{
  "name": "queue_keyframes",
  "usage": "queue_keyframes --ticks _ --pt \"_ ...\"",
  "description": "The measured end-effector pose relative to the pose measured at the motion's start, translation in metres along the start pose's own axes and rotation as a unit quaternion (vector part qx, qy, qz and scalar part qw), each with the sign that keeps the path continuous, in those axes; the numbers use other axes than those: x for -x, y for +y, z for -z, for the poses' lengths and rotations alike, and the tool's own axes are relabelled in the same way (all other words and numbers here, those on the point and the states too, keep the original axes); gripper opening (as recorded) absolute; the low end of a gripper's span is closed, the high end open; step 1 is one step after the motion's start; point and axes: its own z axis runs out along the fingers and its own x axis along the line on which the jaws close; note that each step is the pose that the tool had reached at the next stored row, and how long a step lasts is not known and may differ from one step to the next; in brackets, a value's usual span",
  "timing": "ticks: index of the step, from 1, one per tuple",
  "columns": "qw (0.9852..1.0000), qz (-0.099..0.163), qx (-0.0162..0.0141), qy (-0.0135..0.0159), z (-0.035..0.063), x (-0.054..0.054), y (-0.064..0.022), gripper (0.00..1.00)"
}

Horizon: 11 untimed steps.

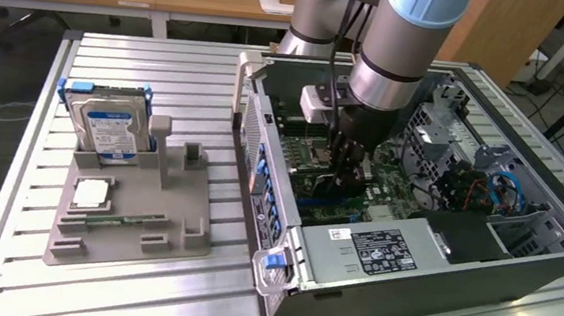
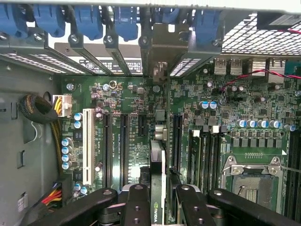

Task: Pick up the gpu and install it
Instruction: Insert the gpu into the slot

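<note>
Arm points straight down into the open PC case (image 1: 526, 257), wrist vertical, claw (image 1: 343, 182) low over the motherboard (image 1: 309, 157). In the wrist view the claw (image 2: 162, 200) is part closed, black fingers (image 2: 137, 207) pinching both faces of the gpu (image 2: 158, 160), seen edge-on: thin dark card standing upright, silver bracket end (image 2: 160, 70) up against the rear slot wall. Card sits in line with a long black slot (image 2: 176, 141) between the other expansion slots; can't tell if it's fully seated.

Board is green, dense with small capacitors, one white slot (image 2: 88, 146), bare CPU socket (image 2: 251, 181) with metal frame off to one side. Blue plastic retention clips (image 2: 89, 21) run along the rear slot covers.

Room is tight: perforated steel wall ahead of the card, grey power supply (image 1: 378, 253) toward the near end of the case in the exterior view, cable bundle (image 2: 40, 110) by the case wall.

On the ribbed aluminium tabletop (image 1: 139, 293), a grey fixture (image 1: 131, 224) holds a hard drive (image 1: 110, 126) upright, well apart from the case.
</note>
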Motion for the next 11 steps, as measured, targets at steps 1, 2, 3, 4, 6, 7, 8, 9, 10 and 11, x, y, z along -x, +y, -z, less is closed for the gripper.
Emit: queue_keyframes --ticks 1,2,3,4,6,7,8,9,10,11 --pt "1.0 0.0 0.0 0.0 0.0 0.0 0.0001 0.26" --pt "1.0 0.0 0.0 0.0 0.0 0.0 0.0001 0.26" --pt "1.0 0.0 0.0 0.0 0.0 0.0 0.0001 0.26" --pt "1.0 -0.001 0.0 0.0 0.0 0.0 0.0001 0.26" --pt "1.0 -0.003 0.0 0.0 0.0 -0.0008 0.0002 0.26" --pt "1.0 -0.007 0.0 0.0 0.0 -0.0013 0.0002 0.26" --pt "1.0 -0.009 -0.0001 0.0 0.0 -0.0013 0.0002 0.26" --pt "0.9999 -0.01 -0.0001 0.0 0.0 -0.0013 0.0002 0.26" --pt "0.9999 -0.01 -0.0001 0.0 0.0 -0.0013 0.0001 0.26" --pt "0.9999 -0.01 -0.0001 -0.0001 -0.0004 -0.0014 0.0001 0.26"
